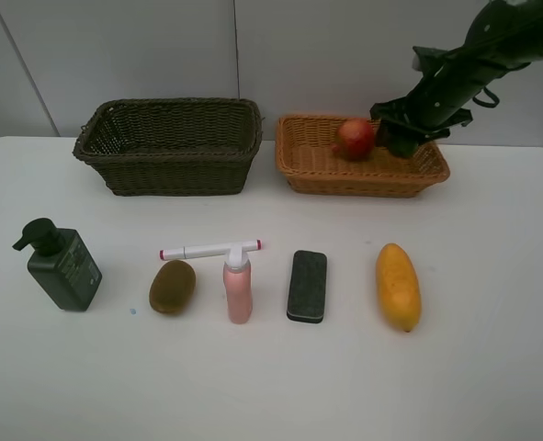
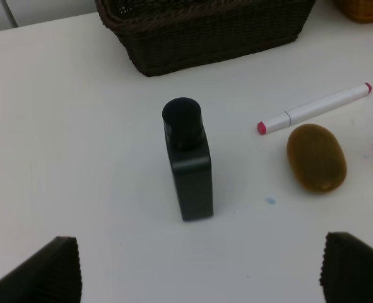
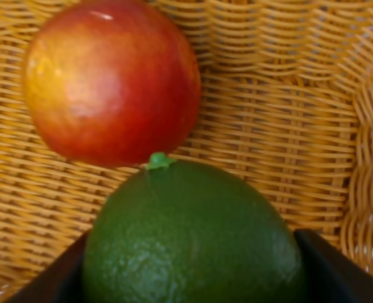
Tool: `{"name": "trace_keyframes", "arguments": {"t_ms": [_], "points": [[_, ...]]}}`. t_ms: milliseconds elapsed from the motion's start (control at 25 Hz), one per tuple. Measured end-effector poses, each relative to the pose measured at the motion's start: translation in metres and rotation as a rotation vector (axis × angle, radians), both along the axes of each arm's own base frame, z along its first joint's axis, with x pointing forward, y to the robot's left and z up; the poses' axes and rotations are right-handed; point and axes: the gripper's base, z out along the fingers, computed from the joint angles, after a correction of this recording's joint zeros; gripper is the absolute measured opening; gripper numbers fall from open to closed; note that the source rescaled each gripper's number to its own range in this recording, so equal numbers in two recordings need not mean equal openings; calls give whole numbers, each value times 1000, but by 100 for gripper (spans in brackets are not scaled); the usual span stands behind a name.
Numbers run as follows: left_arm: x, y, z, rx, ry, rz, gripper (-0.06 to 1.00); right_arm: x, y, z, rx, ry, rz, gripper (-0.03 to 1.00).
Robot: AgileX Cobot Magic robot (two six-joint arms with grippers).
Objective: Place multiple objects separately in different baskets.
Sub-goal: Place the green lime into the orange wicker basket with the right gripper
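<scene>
- a shallow rectangular orange-tan woven wicker basket point(image 1: 363, 179) stands at the back of a white table point(image 1: 492, 367); every place below is told from this basket.
- a deep rectangular olive-brown woven wicker basket point(image 1: 170, 152) stands just beside it on the left of the high view, with a narrow gap between the two.
- a round red pomegranate point(image 1: 356, 138) lies inside the orange-tan basket, close to its back wall.
- the right gripper point(image 1: 395, 138) reaches down into the same basket, just right of the pomegranate.
- its black fingers point(image 3: 337, 265) are closed partway on a round green lime point(image 3: 192, 233), one finger on each side of the fruit.
- the lime sits over the basket's woven floor, and its small stem nub meets the pomegranate; whether it rests on the floor cannot be told.
- the other things lie in a row on the table in front of the baskets:
- a long yellow mango point(image 1: 398, 287) is straight in front of the orange-tan basket.
- a flat black eraser block point(image 1: 307, 286) is in front of its left end.
- a small pink bottle point(image 1: 238, 289) stands further left, and a white marker with red ends point(image 1: 210, 250) lies on the basket side of it.
- a fuzzy brown kiwi point(image 1: 172, 286) comes next.
- a dark green pump bottle point(image 1: 62, 266) stands upright, farthest from the basket.
- the left gripper point(image 2: 202, 271) hangs well away from the basket, near the pump bottle, its fingers spread wide and holding nothing.
</scene>
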Motion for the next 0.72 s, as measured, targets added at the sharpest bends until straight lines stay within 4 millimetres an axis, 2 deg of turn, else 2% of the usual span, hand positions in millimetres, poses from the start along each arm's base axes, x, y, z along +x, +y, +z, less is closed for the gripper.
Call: {"name": "trace_keyframes", "arguments": {"t_ms": [120, 400, 440, 520, 560, 640, 720], "points": [[0, 0, 0, 0, 0, 0, 100, 2, 0, -6, -3, -5, 5, 20], [0, 0, 0, 0, 0, 0, 100, 5, 0, -4, -2, -35, 2, 20], [0, 0, 0, 0, 0, 0, 100, 5, 0, -3, -6, -36, 4, 25], [0, 0, 0, 0, 0, 0, 100, 6, -1, -2, -21, -45, 16, 70], [0, 0, 0, 0, 0, 0, 100, 6, -1, -2, -27, -47, 20, 81], [0, 0, 0, 0, 0, 0, 100, 6, -1, -2, -30, -51, 24, 93], [0, 0, 0, 0, 0, 0, 100, 6, -1, -2, -31, -51, 25, 97]]}}
